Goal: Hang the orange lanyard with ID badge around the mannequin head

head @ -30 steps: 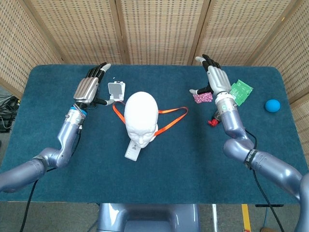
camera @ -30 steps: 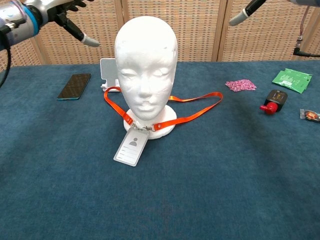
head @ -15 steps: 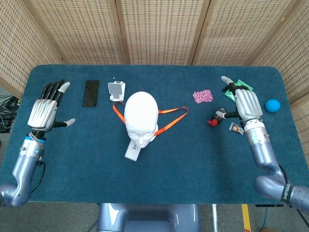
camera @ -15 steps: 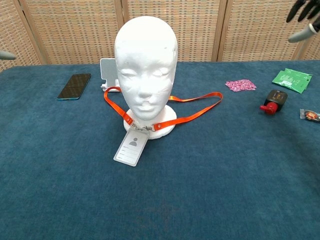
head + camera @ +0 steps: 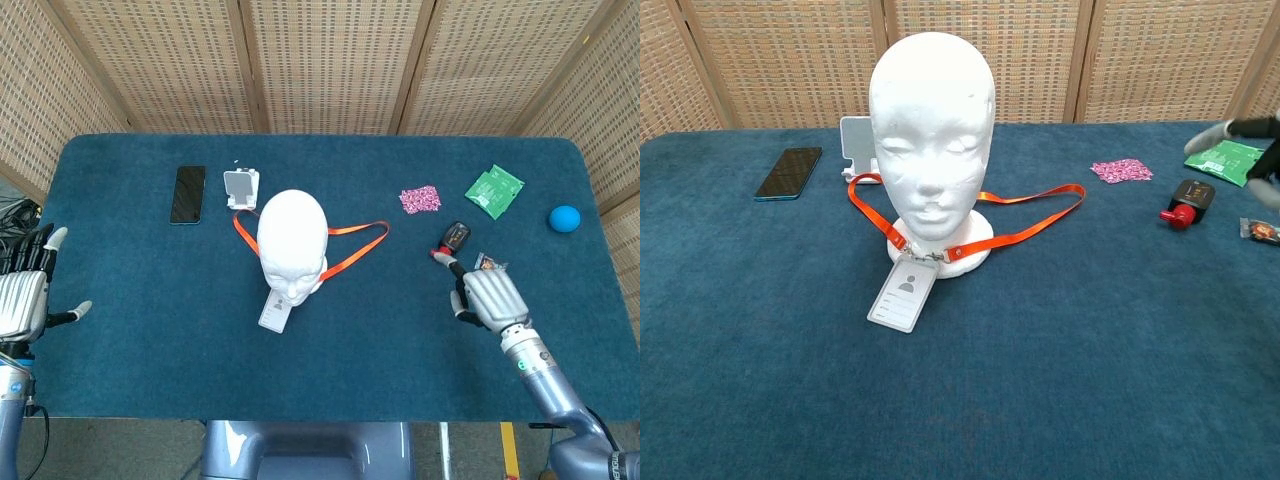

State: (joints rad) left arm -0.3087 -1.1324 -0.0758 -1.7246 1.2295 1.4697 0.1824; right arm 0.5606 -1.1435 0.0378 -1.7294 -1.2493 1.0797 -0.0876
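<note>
Both hands, left hand and right hand, hover with empty fingers, the left's spread, the right's mostly curled; orange lanyard already circles the mannequin head, seemingly done.

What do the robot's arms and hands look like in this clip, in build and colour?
Both arms are glossy blue-grey metallic tubes. The right hand has a silver ribbed back, black finger segments and pale tips; a silver cuff sits at its wrist. The left hand shows the same silver ribbed back, dark fingers with light tips, and a black cable along the arm.

Bright, even light with soft shadows; both views sharp, except the motion-blurred right hand at right edge.
</note>
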